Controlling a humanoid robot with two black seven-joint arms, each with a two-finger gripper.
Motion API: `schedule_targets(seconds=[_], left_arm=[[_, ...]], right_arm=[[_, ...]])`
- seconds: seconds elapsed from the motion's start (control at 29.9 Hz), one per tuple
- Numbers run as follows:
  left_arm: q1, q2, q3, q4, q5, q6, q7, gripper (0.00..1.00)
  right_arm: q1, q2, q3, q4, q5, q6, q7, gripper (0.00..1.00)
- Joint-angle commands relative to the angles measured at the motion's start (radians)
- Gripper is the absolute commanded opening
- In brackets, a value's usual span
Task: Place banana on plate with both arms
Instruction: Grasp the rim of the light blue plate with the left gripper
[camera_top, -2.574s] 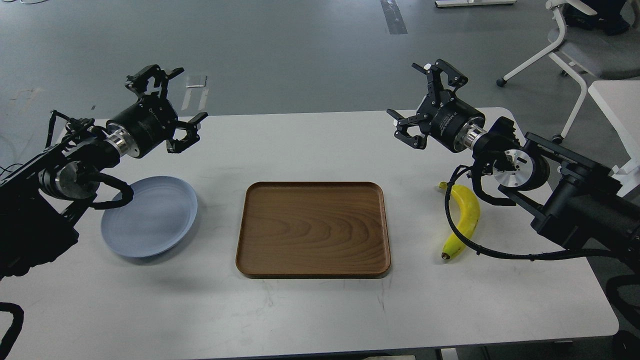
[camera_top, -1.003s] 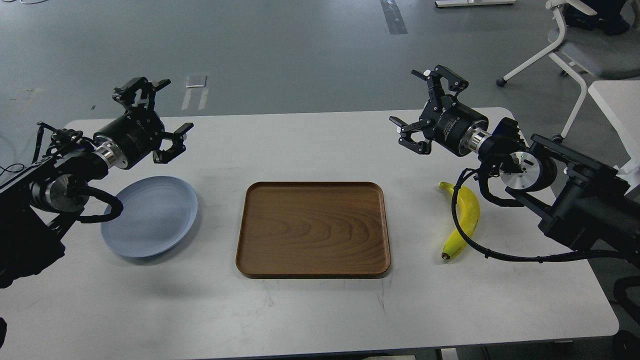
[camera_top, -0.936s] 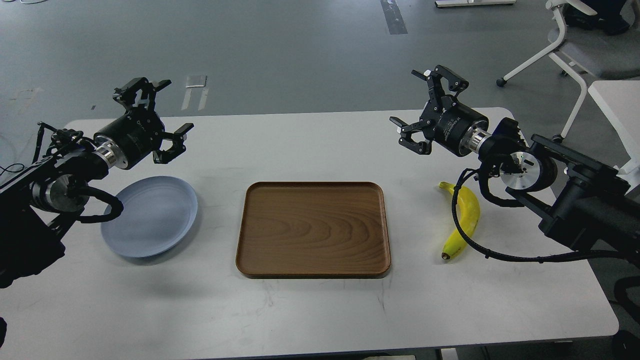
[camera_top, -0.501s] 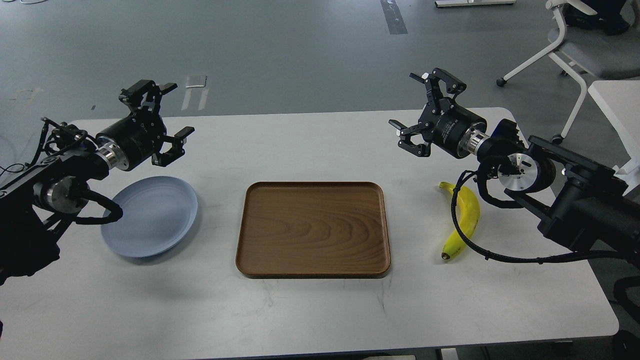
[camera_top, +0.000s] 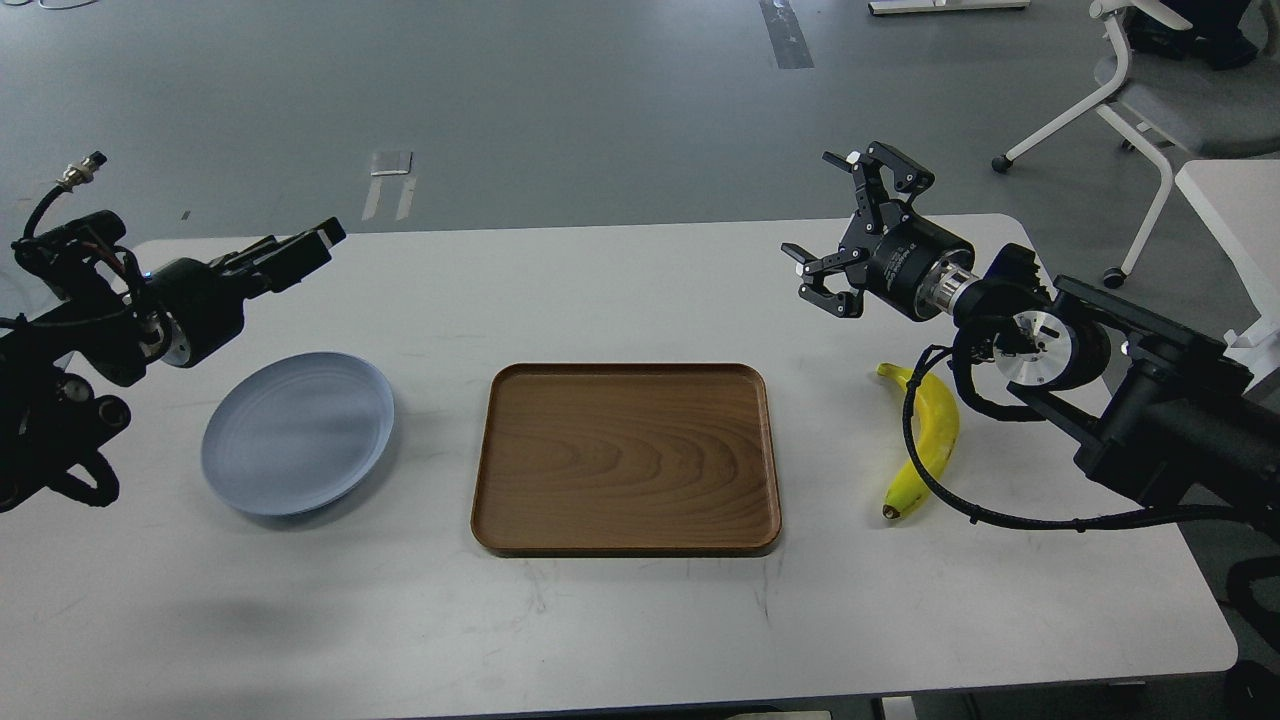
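One white tabletop (camera_top: 620, 620) carries three things. The largest is one brown wooden tray (camera_top: 626, 458), lying in the middle. At 9 o'clock from the tray lies one round pale blue plate (camera_top: 298, 433), and nothing is on it. At 3 o'clock from the tray lies one yellow banana (camera_top: 928, 440), flat on the tabletop and well apart from the plate. Its long axis runs from 12 to 6 o'clock; the greenish stem points to the far side, the dark tip points to the near edge, and the curve bulges toward 3 o'clock. A black cable crosses over the banana and hides a part of it.

Two black arms are in view. The right gripper (camera_top: 845, 225) hangs above the tabletop at 11 o'clock from the banana, with fingers spread and holding nothing. The left gripper (camera_top: 300, 248) is seen from the side as one dark bar, so I cannot tell if it is spread or pressed together.
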Motion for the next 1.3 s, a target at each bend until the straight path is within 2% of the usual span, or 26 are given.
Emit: schedule_targets(seconds=[0.0,0.1,0.23,0.43,0.67,0.8,1.07,1.17,1.24,1.27], left_arm=[[0.003,0.054,0.129,0.014,-0.002,0.09,-0.001,0.98],[0.009,0.056,0.143,0.015,-0.014,0.102,0.0,0.98],[0.081,0.044,0.141,0.023,-0.042,0.106,0.002,0.98],[0.152,-0.011,0.141,0.123,-0.065,0.105,-0.006,0.98],[0.183,-0.015,0.143,0.146,-0.122,0.099,-0.009,0.97],[0.204,-0.016,0.143,0.147,-0.123,0.099,-0.009,0.87],[0.232,-0.018,0.144,0.147,-0.122,0.099,-0.009,0.87],[0.232,-0.018,0.144,0.147,-0.122,0.099,-0.009,0.74],[0.232,-0.018,0.144,0.147,-0.122,0.096,-0.009,0.52],[0.232,-0.018,0.144,0.147,-0.122,0.095,-0.009,0.45]], right_arm=[[-0.001,0.002,0.0,0.0,0.0,-0.009,0.002,1.0],[-0.001,0.002,0.0,0.0,0.0,-0.014,0.002,1.0],[0.002,0.002,-0.001,0.0,-0.003,-0.014,0.002,1.0],[-0.004,-0.001,-0.003,0.0,-0.008,-0.015,0.002,1.0],[-0.007,-0.005,-0.006,0.0,-0.026,-0.015,0.002,1.0],[-0.005,0.0,-0.006,0.0,-0.031,-0.02,0.002,1.0],[-0.007,0.0,-0.008,0.0,-0.032,-0.023,0.002,1.0],[-0.007,0.0,-0.008,0.0,-0.034,-0.023,0.002,1.0],[-0.008,0.0,-0.008,0.0,-0.043,-0.025,0.003,1.0],[-0.008,0.0,-0.008,0.0,-0.043,-0.025,0.002,1.0]])
